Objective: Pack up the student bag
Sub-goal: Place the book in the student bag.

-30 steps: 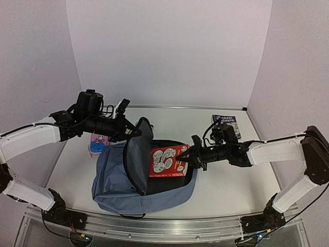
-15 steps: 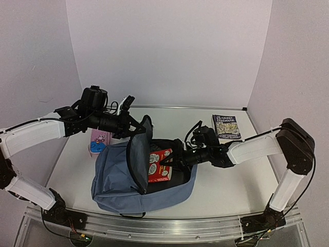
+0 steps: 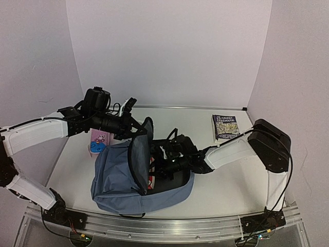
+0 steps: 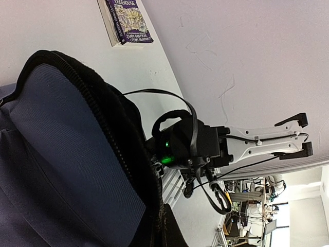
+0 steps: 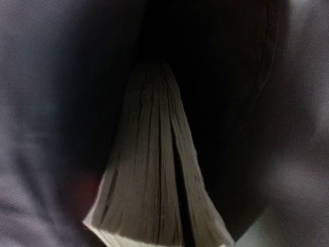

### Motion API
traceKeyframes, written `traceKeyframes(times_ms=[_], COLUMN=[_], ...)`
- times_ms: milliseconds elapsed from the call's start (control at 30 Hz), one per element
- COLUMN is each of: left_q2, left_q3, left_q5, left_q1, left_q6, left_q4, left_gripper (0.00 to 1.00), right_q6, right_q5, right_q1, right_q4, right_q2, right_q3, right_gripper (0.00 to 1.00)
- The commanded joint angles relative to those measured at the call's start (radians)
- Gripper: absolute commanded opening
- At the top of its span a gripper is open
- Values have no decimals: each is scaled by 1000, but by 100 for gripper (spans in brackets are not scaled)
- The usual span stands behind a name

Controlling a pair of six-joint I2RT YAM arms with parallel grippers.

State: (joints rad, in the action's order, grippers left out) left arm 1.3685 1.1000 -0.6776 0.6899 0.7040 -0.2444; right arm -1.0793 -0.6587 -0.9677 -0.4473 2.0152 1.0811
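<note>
The dusty-blue student bag (image 3: 117, 181) lies on the table with its main opening facing right. My left gripper (image 3: 135, 131) is shut on the edge of the raised flap (image 4: 61, 149) and holds it up. My right gripper (image 3: 160, 163) is deep in the opening, shut on a red book (image 3: 150, 178) of which only a sliver shows. The right wrist view shows the book's page edges (image 5: 154, 175) pointing into the dark inside of the bag (image 5: 46, 77); the fingers themselves are hidden there.
A purple-covered book (image 3: 226, 127) lies at the back right of the table and also shows in the left wrist view (image 4: 126, 18). A pink pencil case (image 3: 97, 142) lies left of the bag, under my left arm. Walls enclose the table on three sides.
My right gripper has pushed left with the red book, from above the bag's opening to deep inside it. The book is now almost hidden. My left gripper keeps the flap raised.
</note>
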Motion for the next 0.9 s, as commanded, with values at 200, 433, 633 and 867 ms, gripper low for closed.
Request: traceKeyframes(times_ms=[200, 433, 633, 867], left_q2=[-15, -32, -52, -50], left_q3=[53, 18, 8, 5], left_q5=[127, 156, 176, 197], left_q1=[-9, -18, -20, -22], left_q6=[-28, -16, -18, -5], left_q4=[-95, -131, -142, -176], left_gripper=[0, 0, 0, 0], right_q6=[247, 278, 258, 244], right_q5=[401, 504, 489, 456], right_q1=[-13, -27, -79, -122], right_q4=[380, 515, 509, 461], right_q2=[-68, -115, -44, 32], right_q3=[85, 74, 126, 212], right_gripper=[60, 69, 54, 46])
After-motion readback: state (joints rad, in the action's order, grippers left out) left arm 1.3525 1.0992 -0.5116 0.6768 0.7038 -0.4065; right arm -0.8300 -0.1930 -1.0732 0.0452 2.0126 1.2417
